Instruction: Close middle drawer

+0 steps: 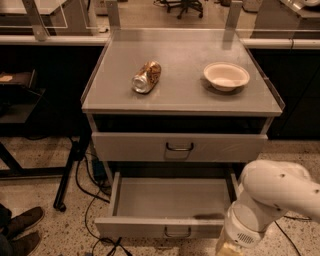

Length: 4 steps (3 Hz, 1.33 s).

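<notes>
The wide, shallow grey metal middle drawer (150, 229) stands pulled out, its long front running left-right, just left of my pincer (228, 247) at bottom right (open or closed, I cannot tell).

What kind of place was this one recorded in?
Likely an office or lab workspace: a grey metal drawer cabinet with its middle drawer pulled open, a wheeled office chair behind, cables on a speckled floor. The gripper sits low at the right, by the drawer's front.
</notes>
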Motion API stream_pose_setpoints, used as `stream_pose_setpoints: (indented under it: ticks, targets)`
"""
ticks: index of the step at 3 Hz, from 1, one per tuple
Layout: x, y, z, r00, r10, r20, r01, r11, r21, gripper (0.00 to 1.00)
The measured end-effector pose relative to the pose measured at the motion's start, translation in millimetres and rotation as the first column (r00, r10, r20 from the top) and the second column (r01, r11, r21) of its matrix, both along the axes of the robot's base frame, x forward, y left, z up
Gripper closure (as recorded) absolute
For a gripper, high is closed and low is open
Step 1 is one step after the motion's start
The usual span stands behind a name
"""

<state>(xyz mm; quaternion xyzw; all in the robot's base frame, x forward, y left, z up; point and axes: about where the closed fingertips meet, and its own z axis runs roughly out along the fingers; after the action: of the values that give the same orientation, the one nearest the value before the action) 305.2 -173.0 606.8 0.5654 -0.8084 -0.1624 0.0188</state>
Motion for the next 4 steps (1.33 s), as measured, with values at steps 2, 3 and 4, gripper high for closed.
stream_pose_setpoints:
  ticks: [2, 3, 4]
  targets:
    - [22, 38, -121, 0.9929, -0.047, -0.110, 0.053, 0.997, 0.051, 1.00]
    - [21, 38, -121, 0.9925, -0.046, -0.113, 0.052, 0.997, 0.051, 1.00]
    - [27, 36, -138, 0.9872, -0.108, -0.118, 0.112, 0.993, 0.033, 1.00]
